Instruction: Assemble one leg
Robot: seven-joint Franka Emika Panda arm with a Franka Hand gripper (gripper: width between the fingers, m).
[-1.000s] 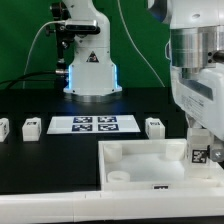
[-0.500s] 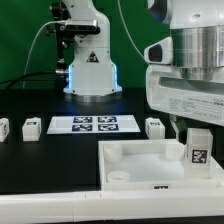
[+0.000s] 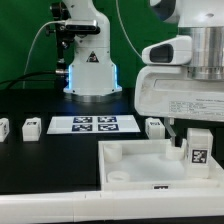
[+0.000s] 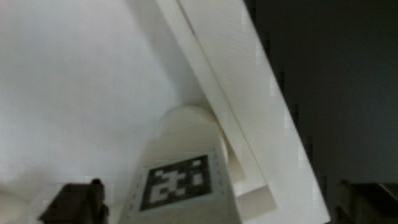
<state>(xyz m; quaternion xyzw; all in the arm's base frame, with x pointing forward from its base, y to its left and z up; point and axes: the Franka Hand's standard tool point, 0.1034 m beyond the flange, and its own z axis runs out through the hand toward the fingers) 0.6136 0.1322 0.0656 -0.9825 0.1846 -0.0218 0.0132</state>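
A leg (image 3: 198, 148), a small white block with a black-and-white tag, stands upright in the corner of the large white tray (image 3: 140, 150) on the exterior view's right. My gripper (image 3: 183, 126) hangs just above and beside it, open and holding nothing. In the wrist view the leg (image 4: 178, 165) stands against the tray's rim (image 4: 240, 90). It sits between my spread dark fingertips (image 4: 75, 203) without touching them, and my gripper (image 4: 219, 205) is open around it.
Three more legs (image 3: 31, 126) (image 3: 3, 129) (image 3: 154, 126) stand on the black table behind the tray. The marker board (image 3: 93, 123) lies between them. The arm's base (image 3: 92, 70) is at the back.
My hand has turned in place. The leg stays standing in the tray's corner, now uncovered.
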